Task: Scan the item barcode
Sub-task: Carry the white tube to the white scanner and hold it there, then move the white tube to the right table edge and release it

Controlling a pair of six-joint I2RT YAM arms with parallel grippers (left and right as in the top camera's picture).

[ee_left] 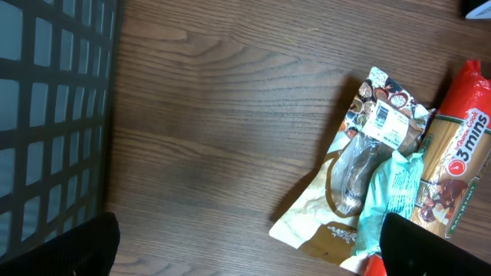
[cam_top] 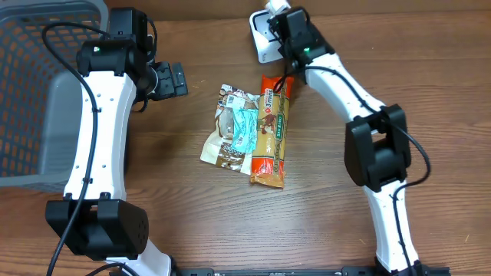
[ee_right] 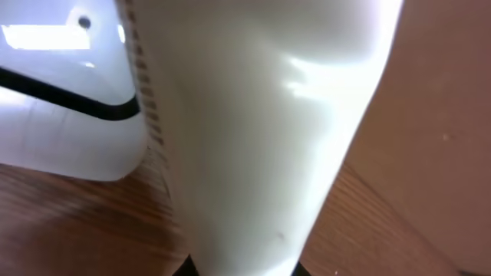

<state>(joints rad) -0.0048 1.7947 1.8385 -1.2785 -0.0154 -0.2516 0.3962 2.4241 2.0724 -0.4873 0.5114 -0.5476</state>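
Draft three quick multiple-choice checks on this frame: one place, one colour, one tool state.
1. The grey basket sits:
A) on the side of the left arm
B) on the right arm's side
C) between the packets

2. The long pasta pack is mainly:
A) blue
B) orange-red
C) black

3. The left tool is:
A) shut on a packet
B) shut on the basket
C) open and empty

Key:
1 A, the basket fills the corner next to the left arm.
2 B, the pack is orange with a red end.
3 C, its fingers stand wide apart with nothing between them.
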